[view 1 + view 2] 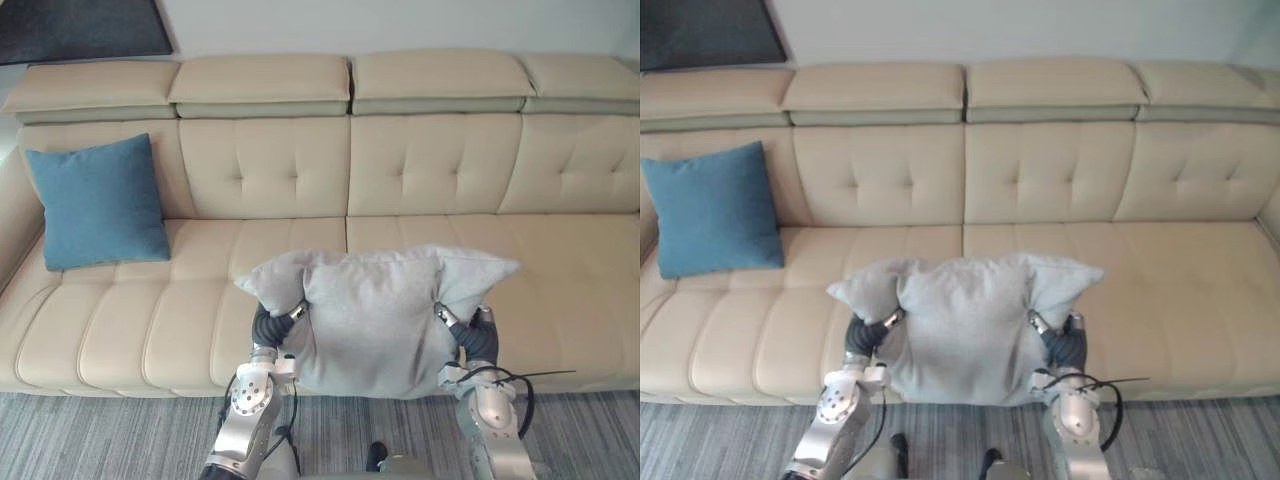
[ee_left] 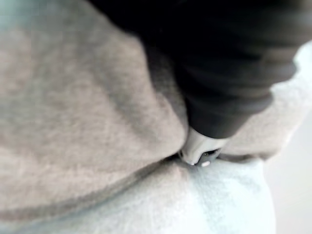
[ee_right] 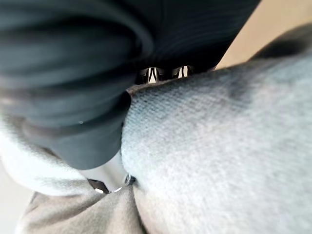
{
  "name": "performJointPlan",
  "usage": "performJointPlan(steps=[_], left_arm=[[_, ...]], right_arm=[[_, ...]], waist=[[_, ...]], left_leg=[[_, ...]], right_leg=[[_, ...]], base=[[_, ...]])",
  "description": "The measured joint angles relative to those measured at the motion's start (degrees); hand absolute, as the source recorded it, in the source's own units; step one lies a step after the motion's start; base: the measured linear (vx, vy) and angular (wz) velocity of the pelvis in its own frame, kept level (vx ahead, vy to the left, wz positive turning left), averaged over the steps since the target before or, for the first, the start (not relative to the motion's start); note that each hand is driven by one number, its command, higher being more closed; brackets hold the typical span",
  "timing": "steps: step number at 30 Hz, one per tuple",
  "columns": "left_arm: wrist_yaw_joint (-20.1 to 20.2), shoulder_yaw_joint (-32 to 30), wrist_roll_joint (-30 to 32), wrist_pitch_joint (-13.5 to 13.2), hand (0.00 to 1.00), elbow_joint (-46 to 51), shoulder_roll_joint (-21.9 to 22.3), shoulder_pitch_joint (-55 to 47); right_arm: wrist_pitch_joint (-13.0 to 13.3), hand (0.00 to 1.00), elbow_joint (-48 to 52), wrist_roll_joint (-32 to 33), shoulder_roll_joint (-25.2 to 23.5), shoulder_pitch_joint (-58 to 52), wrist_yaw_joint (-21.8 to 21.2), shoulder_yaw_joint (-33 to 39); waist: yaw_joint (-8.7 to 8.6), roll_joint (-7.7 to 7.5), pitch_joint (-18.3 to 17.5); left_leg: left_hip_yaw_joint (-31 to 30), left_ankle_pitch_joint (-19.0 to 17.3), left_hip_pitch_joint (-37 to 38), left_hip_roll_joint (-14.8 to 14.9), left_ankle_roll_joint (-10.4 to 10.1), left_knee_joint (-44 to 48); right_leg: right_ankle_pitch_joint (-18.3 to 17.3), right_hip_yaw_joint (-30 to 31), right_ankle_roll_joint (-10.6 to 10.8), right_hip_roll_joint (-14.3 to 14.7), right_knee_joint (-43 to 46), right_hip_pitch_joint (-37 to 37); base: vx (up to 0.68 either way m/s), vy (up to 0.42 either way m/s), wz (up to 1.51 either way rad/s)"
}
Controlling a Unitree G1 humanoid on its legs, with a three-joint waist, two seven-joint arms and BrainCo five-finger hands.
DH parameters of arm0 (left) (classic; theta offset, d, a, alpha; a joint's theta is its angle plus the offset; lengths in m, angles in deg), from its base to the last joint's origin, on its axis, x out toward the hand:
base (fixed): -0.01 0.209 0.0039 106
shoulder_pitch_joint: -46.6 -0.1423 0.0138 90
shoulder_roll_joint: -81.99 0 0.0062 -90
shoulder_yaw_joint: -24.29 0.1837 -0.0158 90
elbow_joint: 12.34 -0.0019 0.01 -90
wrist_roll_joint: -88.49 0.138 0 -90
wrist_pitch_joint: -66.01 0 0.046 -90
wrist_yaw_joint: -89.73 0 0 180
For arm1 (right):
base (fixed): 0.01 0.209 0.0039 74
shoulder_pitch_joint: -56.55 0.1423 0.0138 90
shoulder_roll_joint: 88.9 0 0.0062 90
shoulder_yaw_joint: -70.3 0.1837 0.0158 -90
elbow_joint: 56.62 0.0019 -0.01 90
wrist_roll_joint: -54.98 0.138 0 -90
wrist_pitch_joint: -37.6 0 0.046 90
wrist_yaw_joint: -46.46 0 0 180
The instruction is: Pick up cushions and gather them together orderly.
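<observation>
Grip | left hand (image 1: pixel 270 325), right hand (image 1: pixel 480 340) each clenched on a side of grey cushion (image 1: pixel 375 320) | blue cushion (image 1: pixel 98 203) well apart

I see the sofa (image 1: pixel 430 170) across the whole frame, seat in the middle band, back above it. The left cushion (image 1: pixel 98 203) stands on the seat at far left, leaning on the back. The centre cushion (image 1: pixel 375 315) is at lower centre, over the seat's front edge, with my left hand (image 1: pixel 272 322) clasping its left side and my right hand (image 1: pixel 478 335) its right. The carpet (image 1: pixel 100 430) runs along the bottom, before the sofa.
</observation>
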Motion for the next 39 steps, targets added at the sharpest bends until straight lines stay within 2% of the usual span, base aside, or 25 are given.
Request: performJointPlan(steps=[3, 6, 10, 13, 19, 22, 26, 31, 32, 33, 34, 39], left_arm=[[0.00, 0.81, 0.09, -0.03, 1.00, 2.04, -0.36, -0.03], [-0.17, 1.06, 0.10, -0.09, 1.00, 2.26, -0.49, 0.77], [-3.69, 2.93, 1.32, -0.09, 1.00, 1.98, -5.30, 10.35], [-7.92, 2.81, 2.35, -0.22, 1.00, -0.10, -6.31, 21.04], [-14.95, 1.00, 3.82, -0.75, 1.00, -9.83, -9.97, 43.26], [-16.60, 0.08, 5.28, -0.80, 1.00, -15.95, -12.00, 53.34], [-17.67, -2.91, 5.85, -0.86, 1.00, -26.62, -14.19, 67.80], [-17.91, -4.05, 5.81, -0.72, 1.00, -38.35, -16.42, 79.78], [-17.86, -4.08, 5.81, -0.64, 0.00, -40.51, -16.47, 81.98], [-17.86, -4.09, 5.81, -0.58, 0.00, -41.04, -16.51, 82.60], [-17.87, -4.65, 5.81, -0.45, 0.00, -42.60, -16.57, 84.28], [-17.48, -6.41, 4.23, -0.12, 0.00, -46.66, -16.50, 90.48]], right_arm=[[0.00, 1.00, 0.07, -1.08, 0.17, 0.23, 0.40, 0.08], [0.00, 1.00, 0.07, -1.56, 0.20, 2.17, 1.68, 0.07], [0.01, 1.00, -2.86, -4.24, 2.25, 15.47, 6.64, -0.04], [-0.06, 1.00, -8.05, -6.05, 4.70, 27.47, 10.31, -0.11], [-1.19, 1.00, -18.47, -8.32, 8.75, 50.31, 16.65, -0.12], [-1.43, 1.00, -25.03, -9.70, 11.13, 61.35, 18.66, -0.14], [-1.74, 1.00, -38.48, -10.53, 14.32, 79.41, 20.78, -0.13], [-2.09, 1.00, -50.84, -10.10, 14.71, 93.67, 21.12, 0.11], [-2.36, 1.00, -52.46, -9.26, 14.70, 95.45, 21.13, 0.21], [-2.38, 1.00, -52.79, -9.12, 14.69, 95.85, 21.14, 0.24], [-2.45, 0.00, -54.38, -8.31, 14.70, 97.25, 21.21, 0.37], [-2.68, 0.00, -54.47, -3.29, 16.64, 99.14, 21.56, 0.40]], waist=[[-0.19, -0.95, -1.59], [-0.40, -1.20, -1.79], [-0.67, -1.32, -1.67], [-0.20, -1.29, -1.18], [0.27, -1.17, 3.61], [0.02, -1.17, 6.85], [-0.59, -1.07, 13.01], [-1.31, -0.98, 18.09], [-1.31, -0.96, 18.35], [-1.28, -0.96, 18.37], [-1.23, -1.00, 18.78], [-0.92, -0.92, 19.20]], left_leg=[[1.23, 0.23, 0.47, -1.38, 0.58, -2.17], [1.46, 0.59, 0.56, -1.74, 0.96, -2.49], [2.10, 2.82, -2.52, -2.19, 1.49, -4.48], [2.13, 4.29, -7.14, -2.19, 1.87, -4.34], [1.69, 7.04, -14.45, -1.37, 2.05, -4.20], [1.31, 9.07, -16.83, -1.59, 2.24, -5.73], [-0.13, 13.64, -19.71, -2.45, 2.47, -10.43], [-1.88, 17.11, -23.77, -2.91, 2.26, -14.10], [-2.01, 17.63, -25.49, -2.94, 2.30, -14.59], [-2.06, 17.75, -26.14, -2.94, 2.28, -14.62], [-2.11, 17.89, -27.52, -2.94, 2.29, -14.72], [-1.95, 17.89, -31.49, -2.61, 2.28, -14.74]], right_leg=[[0.51, 1.08, 0.77, -0.99, -1.93, -0.26], [0.86, 1.37, 0.96, -1.22, -2.75, -0.22], [4.07, 2.04, 1.19, -1.16, -5.65, -3.33], [6.00, 2.36, 1.02, -0.80, -6.27, -7.73], [7.97, 2.59, 0.43, 0.07, -5.02, -15.54], [8.92, 2.47, 0.39, 0.12, -4.87, -18.57], [12.25, 1.65, 0.22, 0.14, -7.92, -21.76], [15.15, 0.48, 0.05, 0.27, -11.03, -25.55], [15.40, 0.32, 0.00, 0.29, -11.23, -27.32], [15.54, 0.25, -0.06, 0.30, -11.34, -27.86], [15.91, 0.15, -0.09, 0.31, -11.83, -29.08], [16.10, 0.03, -0.03, 0.46, -12.20, -32.76]], base=[[0.02, 0.084, -0.18], [0.03, 0.032, -0.07], [-0.01, 0.014, -0.07], [-0.07, 0.013, -0.04], [-0.11, -0.016, 0.00], [-0.12, -0.022, 0.05], [-0.08, -0.020, 0.10], [-0.05, -0.008, 0.09], [-0.03, -0.005, 0.06], [-0.02, -0.002, 0.04], [0.00, 0.000, 0.00], [0.00, 0.000, 0.00]])
